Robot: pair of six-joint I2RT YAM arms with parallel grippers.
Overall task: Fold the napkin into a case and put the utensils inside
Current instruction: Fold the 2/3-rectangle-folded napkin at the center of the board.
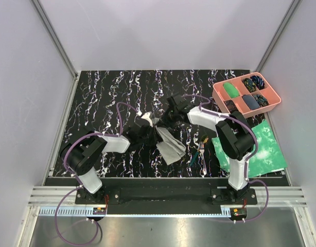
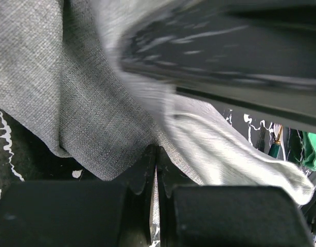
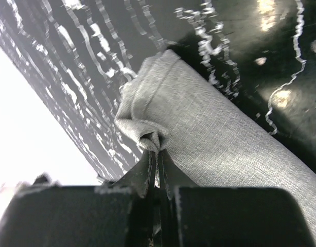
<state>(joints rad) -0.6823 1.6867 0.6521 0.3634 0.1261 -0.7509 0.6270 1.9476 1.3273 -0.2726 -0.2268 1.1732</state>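
The plain grey napkin (image 1: 171,148) hangs lifted near the middle of the table, its lower part trailing down toward the front. My left gripper (image 1: 146,125) is shut on a fold of the napkin (image 2: 96,118), with the cloth pinched at its tips (image 2: 156,153). From the other side my right gripper (image 1: 166,117) is shut on a bunched corner of the napkin (image 3: 214,134), which puckers right at the tips (image 3: 158,148). The utensils (image 1: 201,148) lie on the table to the right of the cloth, and one teal handle (image 2: 275,147) shows in the left wrist view. No case shape is formed.
A pink compartmented tray (image 1: 271,105) with small items stands at the back right. A green-and-white mottled sheet (image 1: 261,149) lies under and beside the right arm. The black marbled tabletop (image 1: 106,98) is walled by pale panels on three sides.
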